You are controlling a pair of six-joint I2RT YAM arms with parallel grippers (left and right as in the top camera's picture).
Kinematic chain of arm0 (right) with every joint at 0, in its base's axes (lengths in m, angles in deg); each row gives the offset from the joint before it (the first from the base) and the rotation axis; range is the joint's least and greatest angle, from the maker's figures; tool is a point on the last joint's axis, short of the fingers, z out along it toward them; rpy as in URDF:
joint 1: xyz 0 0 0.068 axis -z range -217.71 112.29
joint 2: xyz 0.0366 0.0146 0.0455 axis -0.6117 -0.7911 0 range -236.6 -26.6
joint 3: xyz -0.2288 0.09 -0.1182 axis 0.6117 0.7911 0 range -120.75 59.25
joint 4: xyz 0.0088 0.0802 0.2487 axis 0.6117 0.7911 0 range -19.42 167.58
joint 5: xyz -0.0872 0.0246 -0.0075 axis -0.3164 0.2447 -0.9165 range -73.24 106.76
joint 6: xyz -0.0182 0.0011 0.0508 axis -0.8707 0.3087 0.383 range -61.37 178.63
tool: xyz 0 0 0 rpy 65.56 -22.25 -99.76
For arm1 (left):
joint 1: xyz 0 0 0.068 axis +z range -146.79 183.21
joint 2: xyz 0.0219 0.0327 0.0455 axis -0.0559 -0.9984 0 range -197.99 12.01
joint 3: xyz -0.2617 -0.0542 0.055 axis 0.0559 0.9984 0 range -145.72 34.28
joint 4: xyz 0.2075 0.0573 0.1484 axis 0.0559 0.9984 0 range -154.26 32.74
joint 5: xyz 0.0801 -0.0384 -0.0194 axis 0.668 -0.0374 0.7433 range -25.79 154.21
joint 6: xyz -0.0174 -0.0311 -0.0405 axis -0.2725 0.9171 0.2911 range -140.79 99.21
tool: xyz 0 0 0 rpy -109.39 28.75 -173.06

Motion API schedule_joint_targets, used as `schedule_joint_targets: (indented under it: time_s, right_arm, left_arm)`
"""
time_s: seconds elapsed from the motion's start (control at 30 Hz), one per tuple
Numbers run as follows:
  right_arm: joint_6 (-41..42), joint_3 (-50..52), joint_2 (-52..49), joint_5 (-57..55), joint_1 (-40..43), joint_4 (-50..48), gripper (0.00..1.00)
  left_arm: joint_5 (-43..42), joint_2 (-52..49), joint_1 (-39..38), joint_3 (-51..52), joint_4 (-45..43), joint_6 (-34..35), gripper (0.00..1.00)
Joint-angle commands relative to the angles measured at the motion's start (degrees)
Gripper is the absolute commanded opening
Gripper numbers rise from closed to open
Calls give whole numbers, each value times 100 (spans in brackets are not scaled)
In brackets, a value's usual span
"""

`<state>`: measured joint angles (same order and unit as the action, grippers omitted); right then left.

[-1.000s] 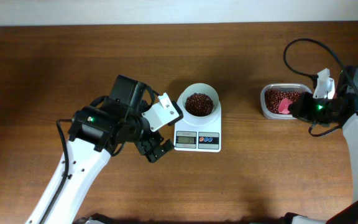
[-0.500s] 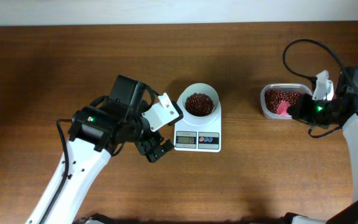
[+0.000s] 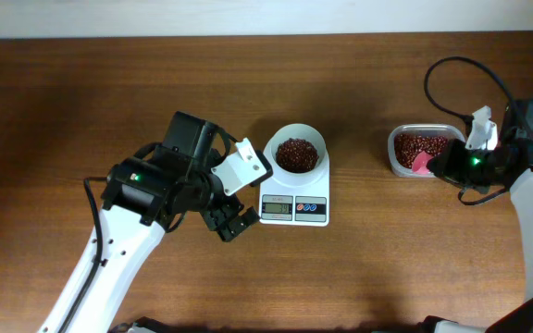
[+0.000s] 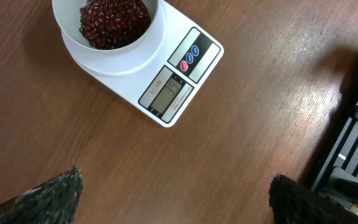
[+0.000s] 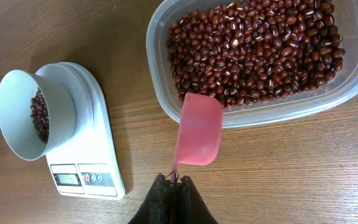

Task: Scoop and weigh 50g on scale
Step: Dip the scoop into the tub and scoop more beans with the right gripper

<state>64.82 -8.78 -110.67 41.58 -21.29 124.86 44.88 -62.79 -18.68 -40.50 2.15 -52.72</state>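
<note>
Scale (image 3: pixel 293 210) sits mid-counter (image 3: pixel 387 268), with the white bowl (image 3: pixel 296 129) of red beans (image 3: pixel 296 154) on its platform and the display on the robot side. Left gripper (image 3: pixel 237 225) hovers just left of it, fingers wide apart, holding nothing. Right gripper (image 5: pixel 174 185) has its fingers clamped on the thin handle of the pink scoop (image 5: pixel 199 129). Scoop head is over the near rim of the clear tub (image 5: pixel 278 115), well right of the scale.
</note>
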Motion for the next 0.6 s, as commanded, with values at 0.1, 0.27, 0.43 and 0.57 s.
schedule_joint_targets:
  time_s: [0.1,0.27,0.43,0.57]
  right_arm:
    - [-984,-42,11,66,4,-138,4]
    - [-2177,-39,11,-72,4,-662,4]
    - [-2337,-39,-98,-1161,9,-820,4]
    - [-1541,-46,-275,-492,9,-796,4]
  left_arm:
    - [-83,-31,20,17,-13,-70,99]
    - [-83,-31,20,17,-11,-70,99]
    - [-83,-31,20,17,-13,-70,99]
    - [-83,-31,20,17,-13,-70,99]
